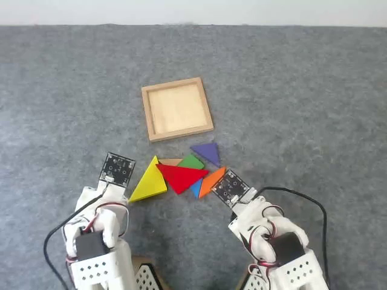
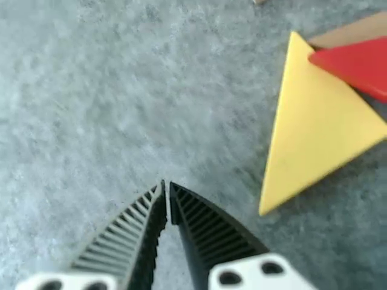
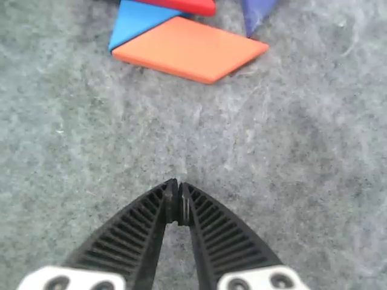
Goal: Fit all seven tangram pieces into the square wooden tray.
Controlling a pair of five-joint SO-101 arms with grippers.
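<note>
The square wooden tray [image 1: 177, 109] lies on the grey felt with nothing in it. Just in front of it the tangram pieces lie in a loose cluster: yellow triangle [image 1: 149, 180] [image 2: 314, 130], red triangle [image 1: 179, 176] [image 2: 358, 64], green piece [image 1: 191, 161], purple triangle [image 1: 207, 151] [image 3: 256, 11], orange parallelogram [image 1: 211, 181] [image 3: 190, 49], blue triangle [image 1: 196, 188] [image 3: 139, 22] and a plain wooden piece [image 1: 170, 162] [image 2: 351, 33]. My left gripper [image 2: 167, 188] is shut and empty, left of the yellow triangle. My right gripper [image 3: 176, 186] is shut and empty, just short of the orange parallelogram.
Grey felt [image 1: 302, 90] covers the whole table, with open room on every side of the tray and the cluster. The two arm bases stand at the front edge, with a black cable [image 1: 308, 202] looping by the right arm.
</note>
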